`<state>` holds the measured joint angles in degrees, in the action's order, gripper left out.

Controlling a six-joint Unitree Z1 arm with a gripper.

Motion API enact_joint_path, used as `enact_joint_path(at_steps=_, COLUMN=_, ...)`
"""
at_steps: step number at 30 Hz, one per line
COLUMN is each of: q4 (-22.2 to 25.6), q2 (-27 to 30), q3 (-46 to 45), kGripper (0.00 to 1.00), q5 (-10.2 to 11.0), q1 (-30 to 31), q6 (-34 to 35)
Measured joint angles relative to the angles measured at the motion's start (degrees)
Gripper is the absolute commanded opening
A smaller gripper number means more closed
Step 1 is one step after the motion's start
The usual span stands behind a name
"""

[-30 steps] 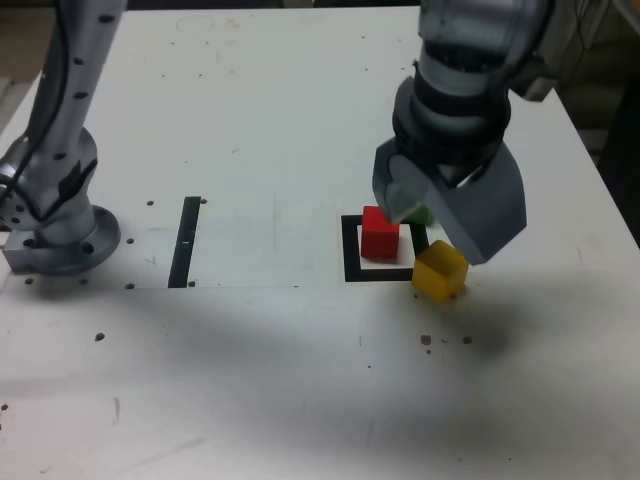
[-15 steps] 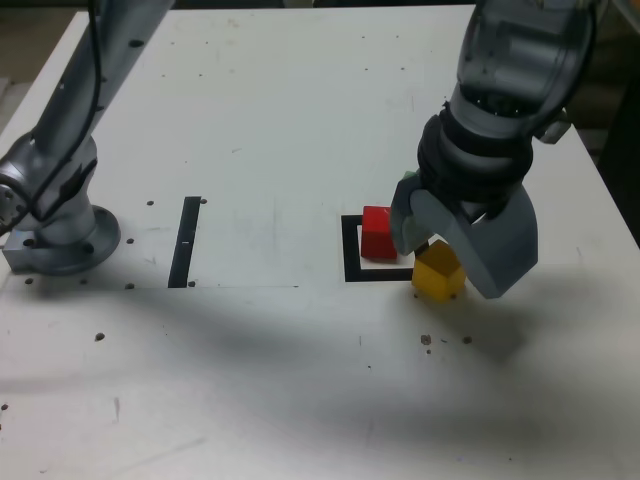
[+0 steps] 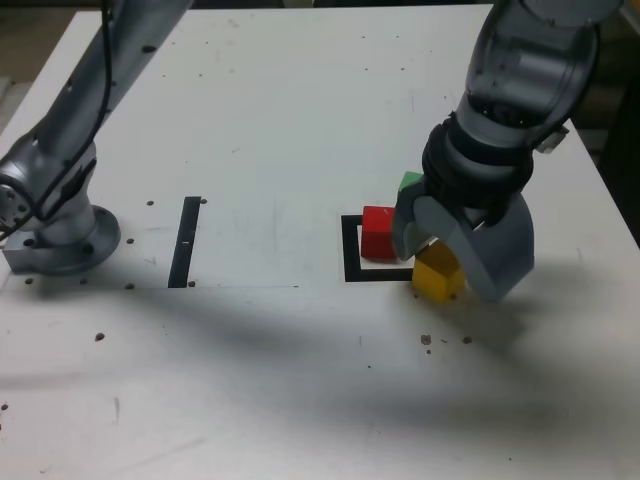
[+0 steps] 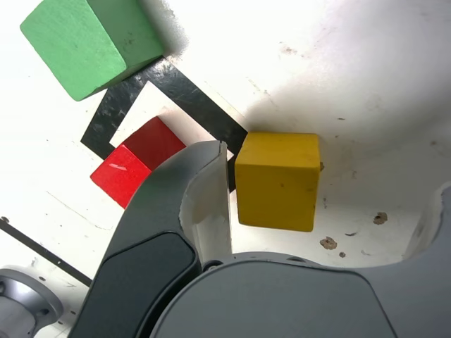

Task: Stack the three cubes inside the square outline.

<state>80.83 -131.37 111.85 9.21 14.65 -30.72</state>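
The yellow cube [image 3: 438,273] [image 4: 277,181] rests on the white table just outside the near right corner of the square outline [image 3: 351,250] [image 4: 189,100], as the exterior view shows it. My gripper [image 3: 452,256] [image 4: 330,176] is down around it and open: one finger [image 4: 189,211] stands close against the cube's side, the other well clear. The red cube [image 3: 378,231] [image 4: 135,169] sits inside the outline. The green cube [image 3: 409,183] [image 4: 86,41] lies at the outline's far corner, partly hidden behind the gripper in the exterior view.
The arm's grey base [image 3: 58,235] is bolted at the exterior view's left. A straight black tape strip [image 3: 185,241] lies between the base and the outline. Small dark specks [image 3: 440,340] dot the table in front of the yellow cube.
The gripper has dropped to straddle the yellow cube. The green cube now shows behind it. The cubes have stayed put.
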Motion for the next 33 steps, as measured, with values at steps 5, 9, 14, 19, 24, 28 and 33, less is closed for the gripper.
enact_joint_path(at_steps=5, q4=0.1, q2=-1.1, q3=0.8, kGripper=0.93, q5=-0.6, q1=-0.1, q6=0.0)
enact_joint_path(at_steps=9, q4=0.1, q2=-1.8, q3=1.1, kGripper=0.87, q5=-1.2, q1=-0.4, q6=0.3)
enact_joint_path(at_steps=14, q4=0.1, q2=-2.7, q3=1.5, kGripper=0.7, q5=-1.6, q1=-0.6, q6=1.8)
enact_joint_path(at_steps=19, q4=-0.1, q2=-3.1, q3=1.8, kGripper=0.46, q5=-1.5, q1=-0.7, q6=3.3)
enact_joint_path(at_steps=24, q4=-0.1, q2=-3.1, q3=1.9, kGripper=0.34, q5=-1.4, q1=-0.7, q6=3.6)
enact_joint_path(at_steps=28, q4=-0.1, q2=-3.1, q3=1.9, kGripper=0.33, q5=-1.4, q1=-0.7, q6=3.6)
enact_joint_path(at_steps=33, q4=-0.1, q2=-3.1, q3=1.9, kGripper=0.33, q5=-1.4, q1=-0.7, q6=3.6)
